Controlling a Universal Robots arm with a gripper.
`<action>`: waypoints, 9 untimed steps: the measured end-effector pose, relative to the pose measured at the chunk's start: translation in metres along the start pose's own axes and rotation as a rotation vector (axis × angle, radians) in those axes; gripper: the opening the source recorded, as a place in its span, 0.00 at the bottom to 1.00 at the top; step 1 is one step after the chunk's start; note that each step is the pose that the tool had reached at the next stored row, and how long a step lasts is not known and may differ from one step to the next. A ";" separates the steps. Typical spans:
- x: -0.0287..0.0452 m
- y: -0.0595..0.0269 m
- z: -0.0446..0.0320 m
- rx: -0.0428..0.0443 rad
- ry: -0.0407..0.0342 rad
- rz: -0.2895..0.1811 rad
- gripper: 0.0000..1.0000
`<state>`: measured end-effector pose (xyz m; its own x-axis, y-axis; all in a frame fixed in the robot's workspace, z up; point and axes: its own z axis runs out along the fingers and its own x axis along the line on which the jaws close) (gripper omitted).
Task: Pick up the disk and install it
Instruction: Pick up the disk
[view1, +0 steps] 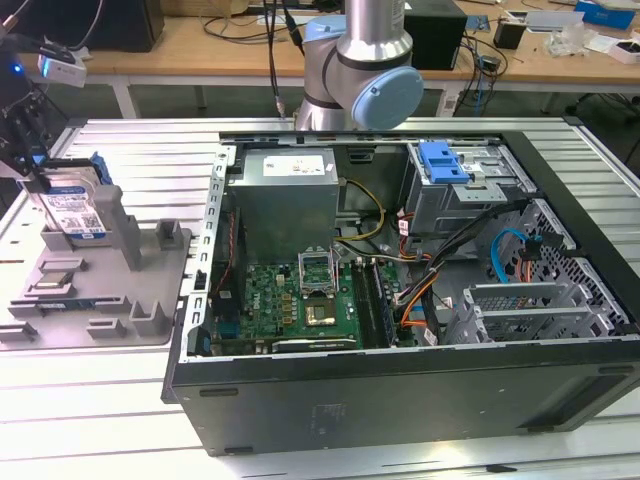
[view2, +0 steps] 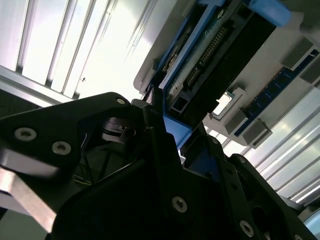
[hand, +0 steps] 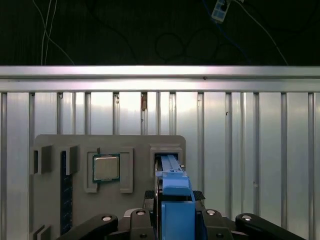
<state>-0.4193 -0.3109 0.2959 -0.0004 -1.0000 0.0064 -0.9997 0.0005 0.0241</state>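
Note:
The disk (view1: 78, 208) stands on edge in a slot of the grey fixture tray (view1: 100, 300), at the exterior view's far left. Its white label with a blue band faces the camera, and blue rails frame it. My gripper (view1: 38, 182) reaches down onto the disk's upper left edge. In the first wrist view my gripper (hand: 176, 202) has its black fingers pressed against both sides of the disk's blue rail (hand: 170, 167). The second wrist view shows the disk's connector end (view2: 220, 45) and a black finger (view2: 162, 145) against the blue rail.
An open computer case (view1: 400, 390) lies to the tray's right, with a motherboard (view1: 300, 300), a grey power-supply box (view1: 285, 195) and a drive bay with a blue latch (view1: 445, 160). The tray also holds a processor chip (hand: 106, 168) and a memory stick (hand: 63, 195). The arm's base (view1: 355, 70) stands behind the case.

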 end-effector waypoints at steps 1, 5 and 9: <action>0.0000 0.0000 0.0001 0.0000 0.0009 0.000 0.37; 0.0000 0.0002 0.0003 0.0000 0.0027 0.000 0.37; 0.0000 0.0002 0.0004 0.0001 0.0035 0.000 0.37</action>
<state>-0.4195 -0.3109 0.2955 -0.0004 -1.0000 0.0099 -0.9997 0.0007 0.0240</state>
